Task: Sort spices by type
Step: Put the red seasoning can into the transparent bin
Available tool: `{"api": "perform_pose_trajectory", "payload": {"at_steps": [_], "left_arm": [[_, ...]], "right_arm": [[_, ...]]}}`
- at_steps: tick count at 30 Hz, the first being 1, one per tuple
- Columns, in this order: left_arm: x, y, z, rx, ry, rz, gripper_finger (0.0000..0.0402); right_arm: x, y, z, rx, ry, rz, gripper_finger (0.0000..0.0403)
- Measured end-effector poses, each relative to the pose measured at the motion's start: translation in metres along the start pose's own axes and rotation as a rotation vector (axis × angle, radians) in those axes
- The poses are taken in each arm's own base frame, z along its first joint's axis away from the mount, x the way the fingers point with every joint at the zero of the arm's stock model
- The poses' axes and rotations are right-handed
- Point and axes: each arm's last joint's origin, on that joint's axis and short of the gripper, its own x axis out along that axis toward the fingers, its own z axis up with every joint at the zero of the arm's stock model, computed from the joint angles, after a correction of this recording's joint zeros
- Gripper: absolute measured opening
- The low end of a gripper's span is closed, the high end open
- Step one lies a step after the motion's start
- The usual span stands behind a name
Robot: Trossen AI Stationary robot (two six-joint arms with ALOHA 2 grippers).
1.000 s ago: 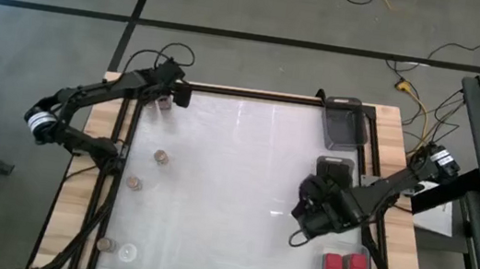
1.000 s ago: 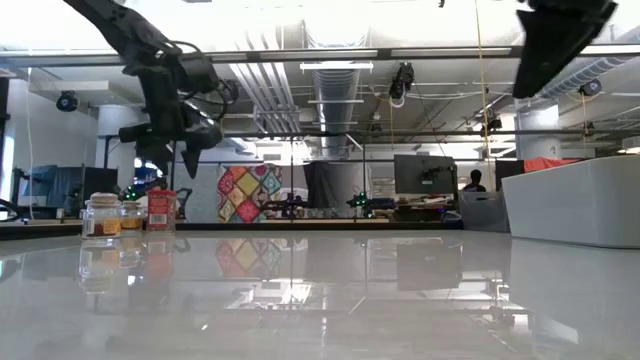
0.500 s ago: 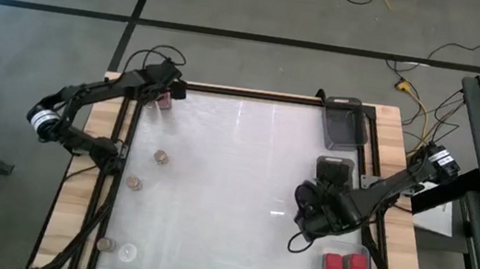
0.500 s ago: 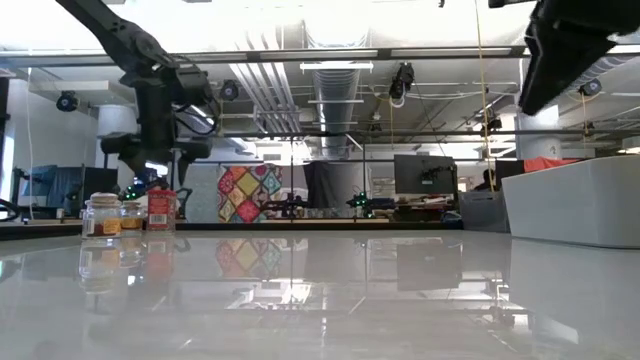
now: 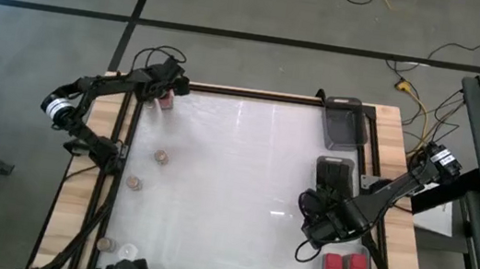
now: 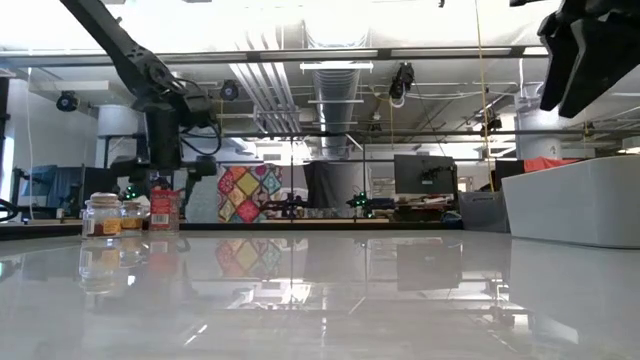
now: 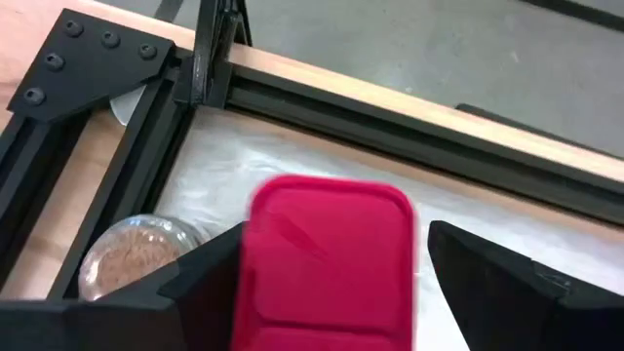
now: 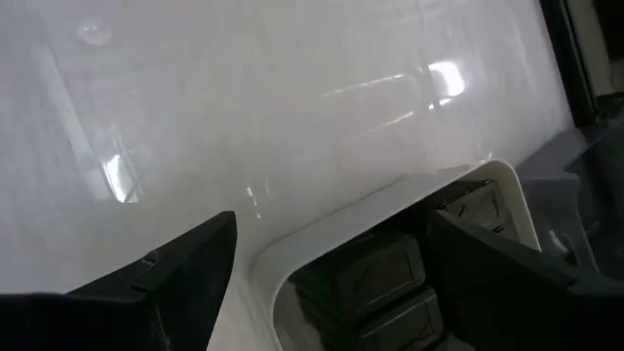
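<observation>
1. Grey concrete floor crossed by dark tape lines surrounds the table (image 5: 231, 198) in the high view; its top is a glossy white sheet inside a black metal frame with pale wooden edges.
2. Across the low view the surface mirrors an open workshop: ceiling pipes, monitors, and a patchwork-coloured panel (image 6: 245, 188) on the far wall.
3. At the upper left of the high view, the left gripper (image 5: 164, 98) sits over a red block (image 7: 327, 258) in the table's corner. In the left wrist view its dark fingers stand open on either side of the smooth, round-cornered red lid, a gap showing at each side.
4. Just beside that block is a small round jar (image 7: 136, 255) with a speckled brown top.
5. Further jars (image 5: 161, 157) are scattered down the left side of the high view.
6. At lower right, the right gripper (image 5: 320, 221) hovers with fingers spread, beside a clear tray holding dark grey blocks (image 8: 375, 278).
7. Two red blocks (image 5: 343, 265) lie in the tray at the lower right corner.
8. A dark grey tray (image 5: 344, 122) sits at upper right.
</observation>
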Motion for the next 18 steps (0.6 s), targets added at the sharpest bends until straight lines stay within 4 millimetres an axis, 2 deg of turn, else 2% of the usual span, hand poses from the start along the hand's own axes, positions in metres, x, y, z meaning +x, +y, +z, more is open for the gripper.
{"api": "perform_pose_trajectory", "payload": {"at_steps": [9,14,18], "left_arm": [[0.014,-0.001,-0.005,-0.010,0.052,0.022,0.0229],[0.009,-0.003,-0.007,0.032,0.060,-0.003,0.0187],[0.001,-0.010,-0.012,0.153,0.094,-0.082,0.0186]], "right_arm": [[-0.011,-0.012,-0.003,0.025,-0.024,0.027,0.0328],[-0.018,-0.020,-0.004,0.059,-0.045,0.054,0.0325],[-0.022,-0.024,-0.005,0.083,-0.062,0.067,0.0326]]}}
